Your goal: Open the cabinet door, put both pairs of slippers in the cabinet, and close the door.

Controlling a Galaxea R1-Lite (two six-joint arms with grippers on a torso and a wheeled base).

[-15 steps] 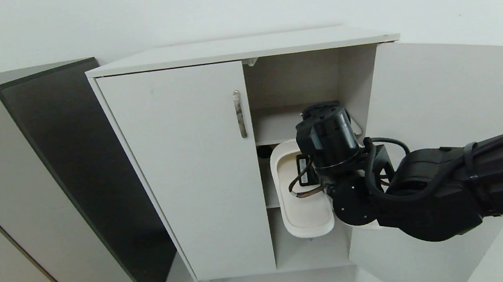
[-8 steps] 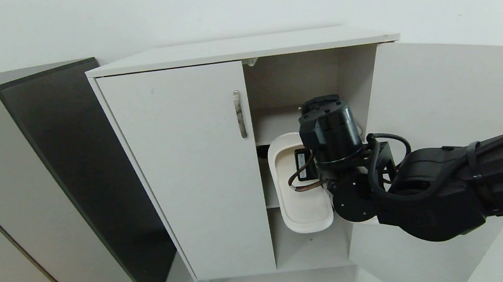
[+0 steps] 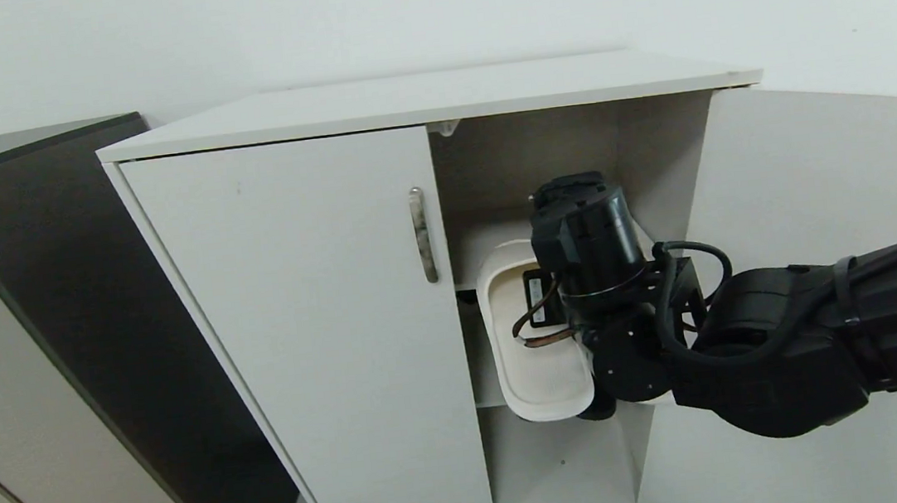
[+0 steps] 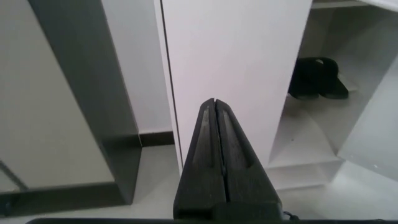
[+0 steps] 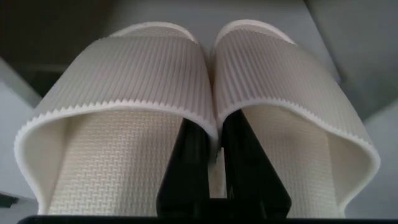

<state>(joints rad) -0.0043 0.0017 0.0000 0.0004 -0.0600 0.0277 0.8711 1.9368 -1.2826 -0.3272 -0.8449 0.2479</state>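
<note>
A pair of white ribbed slippers (image 5: 205, 81) is held side by side, with my right gripper (image 5: 214, 155) shut on their two touching inner strap edges. In the head view the white slippers (image 3: 535, 359) hang sole-outward in front of the white cabinet's (image 3: 416, 101) open right half, at middle-shelf height, and the right wrist covers much of them. The right door (image 3: 825, 187) stands wide open; the left door (image 3: 300, 342) is closed. A pair of black slippers (image 4: 318, 78) lies on a shelf inside. My left gripper (image 4: 215, 106) is shut on nothing, low before the closed door.
A dark-sided cabinet (image 3: 68, 283) stands close to the white one's left. The closed door carries a metal handle (image 3: 422, 235) beside the opening. The lowest compartment (image 3: 553, 457) has free room under the white slippers. Grey floor (image 4: 155, 174) lies in front.
My right arm has brought the white slippers closer to the cabinet opening, at about the same height. The head camera has moved closer, so the whole picture has shifted.
</note>
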